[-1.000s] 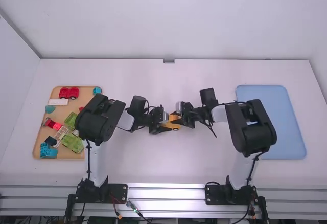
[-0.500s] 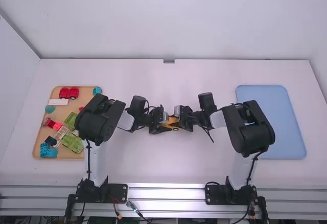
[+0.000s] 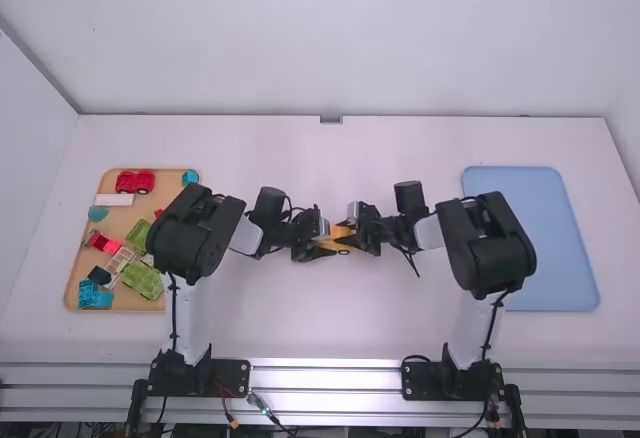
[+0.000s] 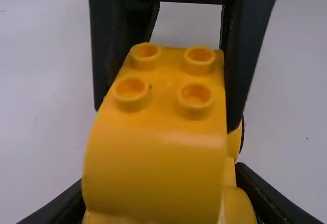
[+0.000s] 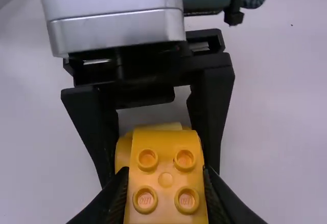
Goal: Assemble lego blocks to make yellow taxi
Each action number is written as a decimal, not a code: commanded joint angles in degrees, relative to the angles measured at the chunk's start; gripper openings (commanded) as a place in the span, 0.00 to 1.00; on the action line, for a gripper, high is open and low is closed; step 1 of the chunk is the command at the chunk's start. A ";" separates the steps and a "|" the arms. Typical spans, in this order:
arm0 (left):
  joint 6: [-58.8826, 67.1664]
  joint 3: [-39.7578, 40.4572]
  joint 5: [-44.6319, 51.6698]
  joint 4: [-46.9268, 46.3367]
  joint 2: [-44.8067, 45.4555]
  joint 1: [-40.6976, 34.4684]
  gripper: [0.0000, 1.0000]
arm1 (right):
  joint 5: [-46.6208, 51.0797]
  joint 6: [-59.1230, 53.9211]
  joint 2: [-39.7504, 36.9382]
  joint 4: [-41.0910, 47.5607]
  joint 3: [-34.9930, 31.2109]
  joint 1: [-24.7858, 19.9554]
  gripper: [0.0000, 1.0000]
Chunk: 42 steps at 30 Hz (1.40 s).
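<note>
Yellow taxi blocks are being fitted together over the middle of the desk, between the two arms, four round studs showing on the curved top. The left end effector has its fingers closed on them from one side, and the right end effector grips them from the other. Off to the left, a wooden tray carries a red car-shaped block, a white block, green blocks and a blue block. Over on the right lies a blue tray.
</note>
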State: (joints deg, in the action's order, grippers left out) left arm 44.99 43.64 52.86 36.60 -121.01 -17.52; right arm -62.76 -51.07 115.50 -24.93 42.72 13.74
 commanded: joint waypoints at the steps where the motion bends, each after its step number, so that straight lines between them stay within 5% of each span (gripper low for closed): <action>1: 0.90 -0.48 0.17 0.00 -0.83 -0.17 0.52 | -0.31 -0.28 1.60 1.25 -0.33 -0.31 0.00; 42: 2.84 -0.79 1.66 0.15 -0.83 0.20 0.45 | 18.18 -4.42 2.27 10.91 1.46 6.58 0.00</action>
State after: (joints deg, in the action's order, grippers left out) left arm 46.54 43.11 54.78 36.05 -121.01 -16.45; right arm -56.55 -55.83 114.52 -15.90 45.80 18.00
